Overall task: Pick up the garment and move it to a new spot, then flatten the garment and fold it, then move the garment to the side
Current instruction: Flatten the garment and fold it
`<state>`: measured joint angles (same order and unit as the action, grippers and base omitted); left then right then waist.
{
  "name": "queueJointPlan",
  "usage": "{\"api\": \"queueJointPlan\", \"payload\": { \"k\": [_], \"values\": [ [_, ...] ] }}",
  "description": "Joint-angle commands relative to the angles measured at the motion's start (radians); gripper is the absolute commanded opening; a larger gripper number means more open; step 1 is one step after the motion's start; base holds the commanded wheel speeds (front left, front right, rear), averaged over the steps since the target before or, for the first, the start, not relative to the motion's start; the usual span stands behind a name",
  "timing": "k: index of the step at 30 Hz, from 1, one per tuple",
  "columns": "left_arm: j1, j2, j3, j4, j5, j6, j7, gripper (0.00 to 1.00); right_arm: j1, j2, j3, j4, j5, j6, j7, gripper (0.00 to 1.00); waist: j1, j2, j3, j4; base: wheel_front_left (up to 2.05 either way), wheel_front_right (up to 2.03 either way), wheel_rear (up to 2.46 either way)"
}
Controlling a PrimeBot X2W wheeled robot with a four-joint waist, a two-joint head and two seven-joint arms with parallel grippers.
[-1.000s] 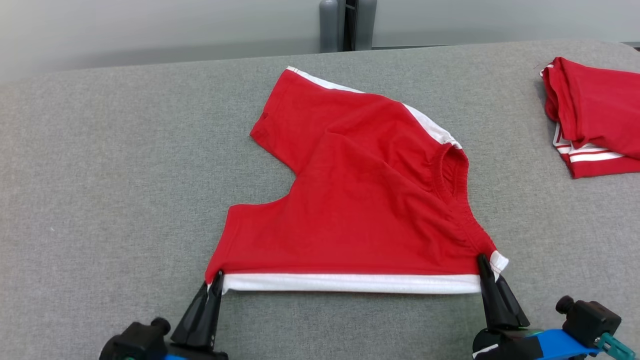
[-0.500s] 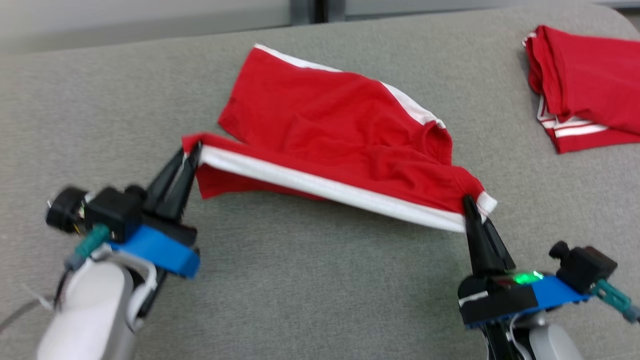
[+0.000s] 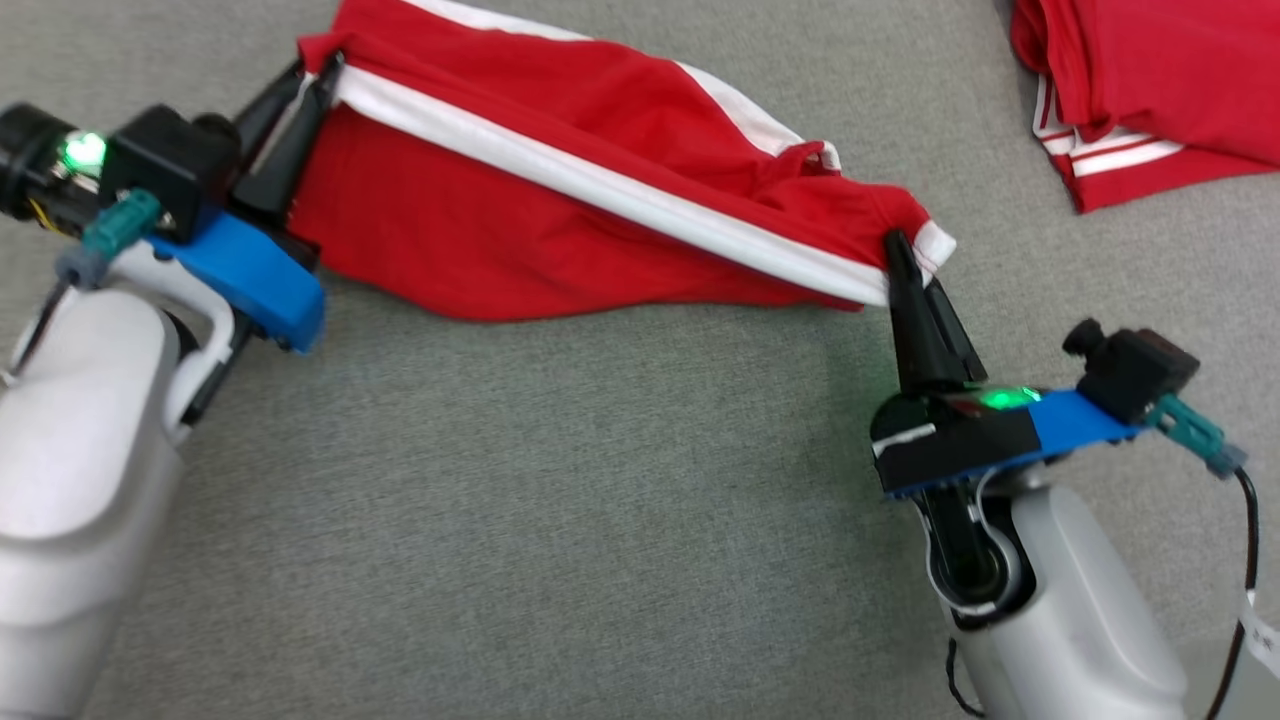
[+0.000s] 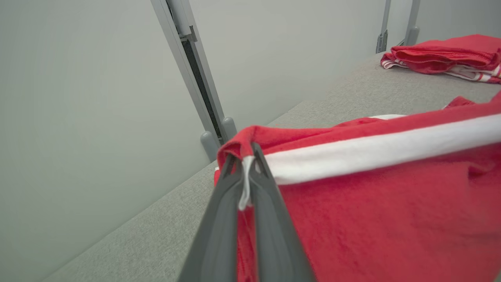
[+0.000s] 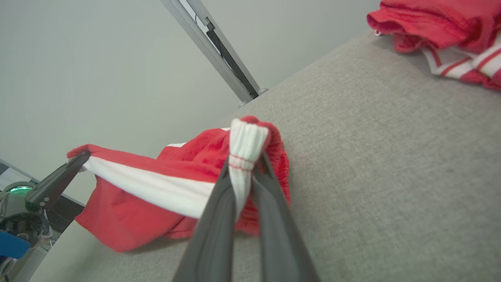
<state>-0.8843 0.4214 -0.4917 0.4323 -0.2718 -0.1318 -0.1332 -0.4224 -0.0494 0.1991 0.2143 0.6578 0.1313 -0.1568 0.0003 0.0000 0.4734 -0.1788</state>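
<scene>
The garment [image 3: 480, 220] is red with white stripes and hangs stretched between my two grippers above the grey surface. My left gripper [image 3: 322, 72] at the upper left is shut on one end of its white-striped edge, and the pinch shows close up in the left wrist view [image 4: 245, 156]. My right gripper [image 3: 893, 240] is shut on the other end, by the bunched white band [image 5: 244, 143]. The striped edge [image 3: 620, 200] runs taut from one gripper to the other. The red body sags below it, its lower fold touching the surface.
A second red garment [image 3: 1140, 90] with white stripes lies folded at the far right of the grey padded surface [image 3: 560, 500]. A pale wall with a grey post [image 4: 191, 74] stands behind the surface's far edge.
The left gripper has lifted its end of the garment's striped edge higher, and both grippers have carried the edge away from me, the left one farther. The head camera has tilted down meanwhile.
</scene>
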Motion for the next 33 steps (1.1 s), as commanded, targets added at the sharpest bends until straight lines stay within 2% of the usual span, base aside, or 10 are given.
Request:
{"api": "queueJointPlan", "payload": {
  "k": [1, 10, 11, 12, 13, 14, 15, 16, 17, 33],
  "values": [
    [-0.039, 0.023, -0.015, 0.027, -0.011, 0.004, -0.002, 0.00, -0.040, -0.002, 0.010, 0.013, 0.016, -0.001, -0.011, 0.00, -0.0003, 0.0000, 0.035, -0.030, 0.00, 0.00, 0.00],
    [-0.201, 0.060, -0.124, 0.196, -0.056, 0.003, -0.034, 0.00, -0.187, -0.002, 0.094, 0.076, 0.050, -0.001, -0.059, 0.00, -0.0003, 0.0000, 0.085, -0.059, 0.00, 0.00, 0.00],
    [-0.214, 0.062, -0.135, 0.214, -0.060, 0.003, -0.039, 0.00, -0.200, -0.002, 0.100, 0.080, 0.050, -0.001, -0.063, 0.09, -0.0003, 0.0000, 0.088, -0.060, 0.00, 0.00, 0.00],
    [-0.227, 0.061, -0.142, 0.229, -0.066, 0.003, -0.048, 0.00, -0.211, -0.002, 0.105, 0.085, 0.043, -0.001, -0.068, 0.39, -0.0003, 0.0000, 0.090, -0.061, 0.00, 0.00, 0.00],
    [-0.237, 0.057, -0.146, 0.243, -0.070, 0.003, -0.056, 0.00, -0.218, -0.002, 0.110, 0.089, 0.034, -0.001, -0.073, 0.92, -0.0003, 0.0000, 0.091, -0.061, 0.00, 0.00, 0.00],
    [-0.244, 0.053, -0.153, 0.257, -0.074, 0.003, -0.064, 0.00, -0.223, -0.002, 0.112, 0.093, 0.030, -0.001, -0.076, 1.00, -0.0003, 0.0000, 0.092, -0.061, 0.00, 0.00, 0.00],
    [-0.251, 0.050, -0.161, 0.270, -0.079, 0.003, -0.071, 0.00, -0.229, -0.002, 0.114, 0.096, 0.020, -0.001, -0.081, 1.00, -0.0003, 0.0000, 0.093, -0.061, 0.00, 0.00, 0.00],
    [-0.257, 0.048, -0.166, 0.284, -0.081, 0.003, -0.077, 0.31, -0.231, -0.001, 0.116, 0.094, 0.014, -0.001, -0.084, 1.00, -0.0003, 0.0000, 0.092, -0.061, 0.00, 0.00, 0.00],
    [-0.262, 0.046, -0.170, 0.297, -0.085, 0.003, -0.085, 1.00, -0.228, -0.002, 0.113, 0.093, 0.005, -0.001, -0.089, 1.00, -0.0003, 0.0000, 0.090, -0.061, 0.00, 0.00, 0.00],
    [-0.227, 0.054, -0.161, 0.338, -0.113, 0.003, -0.132, 1.00, 0.055, -0.001, -0.109, -0.178, -0.265, -0.001, -0.109, 1.00, -0.0003, 0.0000, 0.021, -0.057, 0.00, 0.00, 0.00]
  ]
}}
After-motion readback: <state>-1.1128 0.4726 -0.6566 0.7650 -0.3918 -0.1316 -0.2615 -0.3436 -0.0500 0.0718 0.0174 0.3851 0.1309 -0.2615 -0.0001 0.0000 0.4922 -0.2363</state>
